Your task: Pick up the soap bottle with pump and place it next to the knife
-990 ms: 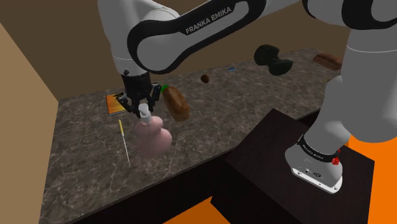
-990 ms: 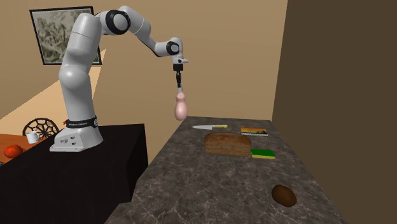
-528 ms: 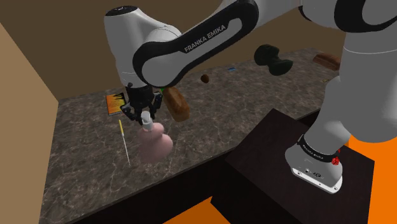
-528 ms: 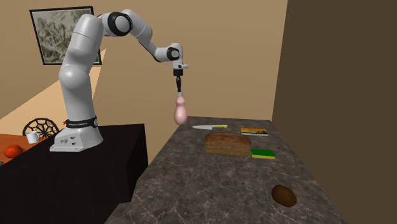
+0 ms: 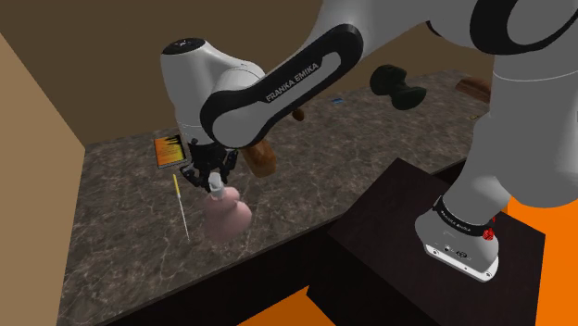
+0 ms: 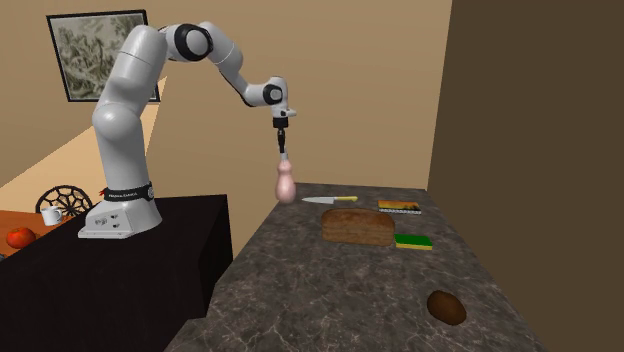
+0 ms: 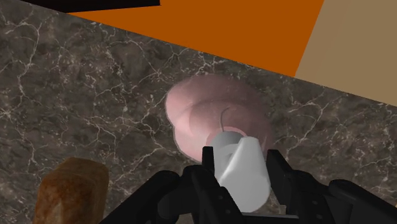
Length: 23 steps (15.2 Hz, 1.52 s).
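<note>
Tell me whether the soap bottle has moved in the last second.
Yes. The soap bottle, clasped in the tool, has sunk toward the knife on the countertop in the second exterior view.

The end effector (image 5: pixel 215 180) has sunk lower in the left half of the shoulder view, taking the pink soap bottle (image 5: pixel 228 216) down with it. In the second exterior view both now hang nearer the surface (image 6: pixel 330 280).

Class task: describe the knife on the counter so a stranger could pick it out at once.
Find the dark marbled counter and follow it to its far end in the second exterior view. Past the brown loaf, beside the orange book, lies the knife: flat, slender, yellow-handled with a pale blade.
</note>
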Available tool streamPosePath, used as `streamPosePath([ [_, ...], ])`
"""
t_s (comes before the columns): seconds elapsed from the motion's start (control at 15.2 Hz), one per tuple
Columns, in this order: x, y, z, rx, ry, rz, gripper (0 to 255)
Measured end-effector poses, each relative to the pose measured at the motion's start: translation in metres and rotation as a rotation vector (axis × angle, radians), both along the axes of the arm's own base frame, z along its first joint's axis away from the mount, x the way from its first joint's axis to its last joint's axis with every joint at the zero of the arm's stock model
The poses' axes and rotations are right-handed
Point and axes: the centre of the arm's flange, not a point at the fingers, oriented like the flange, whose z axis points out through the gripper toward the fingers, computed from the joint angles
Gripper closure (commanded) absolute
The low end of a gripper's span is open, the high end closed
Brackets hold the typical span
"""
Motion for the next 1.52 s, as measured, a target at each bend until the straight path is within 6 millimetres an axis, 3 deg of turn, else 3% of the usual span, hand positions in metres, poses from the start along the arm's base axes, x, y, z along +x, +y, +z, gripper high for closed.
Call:
streamPosePath([
  [0.53, 0.000, 0.000, -0.043, 0.000, 0.000, 0.000, 255],
  [0.92, -0.001, 0.000, -0.048, 0.000, 0.000, 0.000, 255],
  [0.99, -0.001, 0.000, -0.048, 0.000, 0.000, 0.000, 0],
  [1.39, 0.000, 0.000, -0.047, 0.001, -0.002, 0.000, 0],
  [1.52, -0.001, 0.002, -0.032, 0.002, -0.002, 0.000, 0],
])
